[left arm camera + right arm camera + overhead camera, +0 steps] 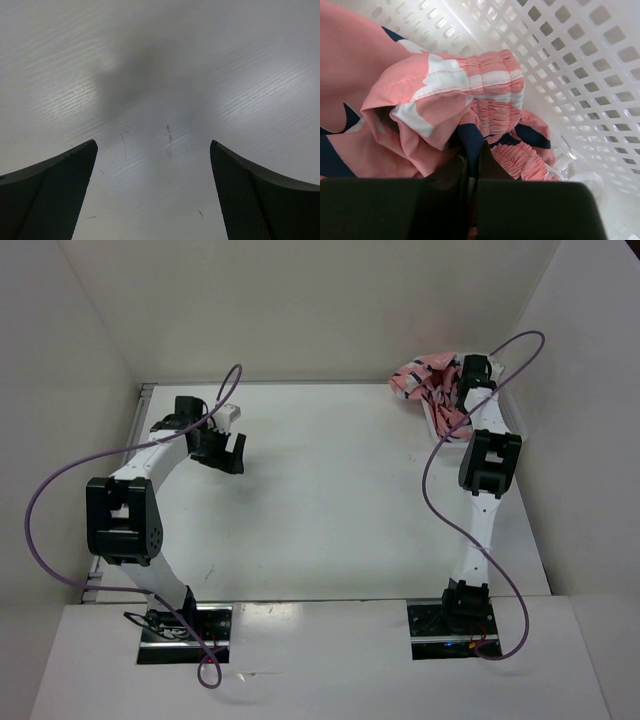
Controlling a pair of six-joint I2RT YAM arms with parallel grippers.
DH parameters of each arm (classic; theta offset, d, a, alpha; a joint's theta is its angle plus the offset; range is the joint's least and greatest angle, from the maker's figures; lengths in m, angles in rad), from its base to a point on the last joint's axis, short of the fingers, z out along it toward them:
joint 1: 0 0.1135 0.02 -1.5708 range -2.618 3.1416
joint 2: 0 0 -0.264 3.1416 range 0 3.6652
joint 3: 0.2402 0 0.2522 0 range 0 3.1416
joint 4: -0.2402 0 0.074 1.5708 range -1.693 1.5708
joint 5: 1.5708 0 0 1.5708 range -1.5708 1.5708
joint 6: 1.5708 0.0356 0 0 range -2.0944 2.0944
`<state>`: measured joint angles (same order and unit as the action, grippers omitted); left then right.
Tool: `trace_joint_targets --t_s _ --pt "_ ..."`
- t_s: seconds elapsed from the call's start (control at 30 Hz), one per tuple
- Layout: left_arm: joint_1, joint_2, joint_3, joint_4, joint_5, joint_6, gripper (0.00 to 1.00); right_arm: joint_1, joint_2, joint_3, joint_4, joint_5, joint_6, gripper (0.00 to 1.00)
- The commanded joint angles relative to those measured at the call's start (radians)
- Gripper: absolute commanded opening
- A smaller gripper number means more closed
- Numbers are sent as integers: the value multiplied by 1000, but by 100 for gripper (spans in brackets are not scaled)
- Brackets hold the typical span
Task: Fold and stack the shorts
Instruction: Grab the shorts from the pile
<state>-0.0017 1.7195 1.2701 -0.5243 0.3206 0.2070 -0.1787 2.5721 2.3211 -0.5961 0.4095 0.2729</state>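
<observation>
The shorts [470, 100] lie bunched in the mesh basket [580, 75], a fold by the waistband [495, 80] clenched in the right pincer [472, 167]. A thin bite could slip on lifting, or drag the basket. The left pincer [154, 165] hangs released over the tabletop [160, 60].

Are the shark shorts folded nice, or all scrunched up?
Scrunched up. The shorts lie in a crumpled, bunched heap inside the white basket, and the right claw is pinched shut on the fabric.

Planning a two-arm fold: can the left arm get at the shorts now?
Probably not: shorts sit in the white mesh basket, far right corner, across the table from the left gripper.
</observation>
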Motion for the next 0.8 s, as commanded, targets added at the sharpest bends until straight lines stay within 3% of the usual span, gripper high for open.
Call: trace_joint_targets --t_s 0.0,0.23,0.43,0.57,0.77 --pt "2 -5 29 -8 32 18 100 10 -35 43 -47 14 20 0" --pt "2 -44 64 -8 20 19 100 48 -291 52 24 98 -29 0" --pt "2 -118 116 10 -93 40 100 114 -593 -31 165 132 -96 0" --pt "-7 -204 126 29 -156 25 100 232 -785 -114 269 160 -187 0" --pt "3 -356 126 29 -186 -26 100 588 -1041 -259 387 115 -369 0"
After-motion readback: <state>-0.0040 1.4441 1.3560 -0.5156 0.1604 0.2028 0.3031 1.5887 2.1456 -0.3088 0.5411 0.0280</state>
